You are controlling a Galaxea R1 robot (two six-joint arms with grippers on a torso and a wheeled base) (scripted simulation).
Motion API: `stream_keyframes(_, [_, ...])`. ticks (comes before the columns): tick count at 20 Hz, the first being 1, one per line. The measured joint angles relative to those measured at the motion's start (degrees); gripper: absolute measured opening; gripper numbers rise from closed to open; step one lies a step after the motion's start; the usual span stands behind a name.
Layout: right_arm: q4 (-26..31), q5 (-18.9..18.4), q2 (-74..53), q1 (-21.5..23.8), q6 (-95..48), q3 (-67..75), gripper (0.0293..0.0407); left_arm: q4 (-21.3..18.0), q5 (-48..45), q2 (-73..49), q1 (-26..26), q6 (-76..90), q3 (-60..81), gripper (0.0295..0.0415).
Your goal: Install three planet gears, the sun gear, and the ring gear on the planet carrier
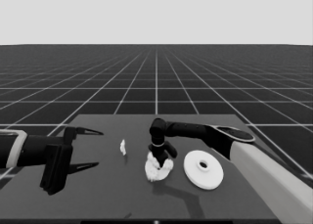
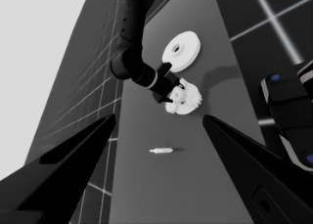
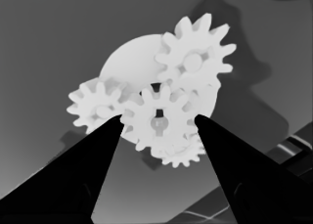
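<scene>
1. The right tool (image 1: 162, 159) is seen lowered over the smaller round part (image 3: 128, 67), near the middle of the worktop (image 1: 107, 194). Its two fingers stand apart on either side of the central gear (image 3: 157, 117), the tips at or just beside the teeth; whether they actually grip it cannot be told.
2. Three more gears are seen around that central one: an upper gear (image 3: 195, 55), a side gear (image 3: 95, 106) and a lower gear (image 3: 178, 153), the last largely hidden beneath the central one.
3. The larger round part (image 1: 203, 169) lies flat just beside the cluster, not yet placed on it.
4. The gears are judged light, rigid and smooth. Their thin teeth probably slip easily between pointed fingers, so hold is best taken across opposite tooth flanks, squarely, with little force.
5. The larger round part is judged stiffer and heavier; its rim offers the likeliest hold.
6. A thin white piece (image 1: 123, 146) lies apart, towards the left.
7. The left tool (image 1: 93, 148) waits wide open and empty over the worktop's left end.
8. No brand, label or writing can be read anywhere.
</scene>
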Motion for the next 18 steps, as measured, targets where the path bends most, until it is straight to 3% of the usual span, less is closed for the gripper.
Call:
stream_keyframes(3, [0.00,0.00,0.00,0.00,1.80,0.00,0.0309,0.00,0.00,0.00,0.00,0.00,0.00,0.0385])
stream_keyframes(5, [0.00,0.00,0.00,-0.01,2.37,-0.01,0.0369,0.00,0.00,0.00,0.00,0.00,0.00,0.0385])
stream_keyframes(6, [0.00,0.01,0.00,-0.01,2.49,-0.01,0.0380,0.00,0.00,0.00,0.00,0.00,0.00,0.0385])
stream_keyframes(13, [0.00,0.01,0.00,-0.02,2.65,-0.01,0.0385,0.00,0.00,0.00,0.00,0.00,0.00,0.0385])
stream_keyframes(14, [6.72,-3.31,-1.60,5.80,-17.80,6.00,0.0393,0.00,0.00,0.00,0.00,0.00,0.00,0.0385])
stream_keyframes(15, [11.38,-4.37,-1.77,11.92,-31.34,7.53,0.0391,0.00,0.00,0.00,0.00,0.00,0.00,0.0385])
stream_keyframes(18, [17.12,-4.45,-1.39,18.64,-48.93,6.38,0.0385,0.00,0.00,0.00,0.00,0.00,0.00,0.0385])
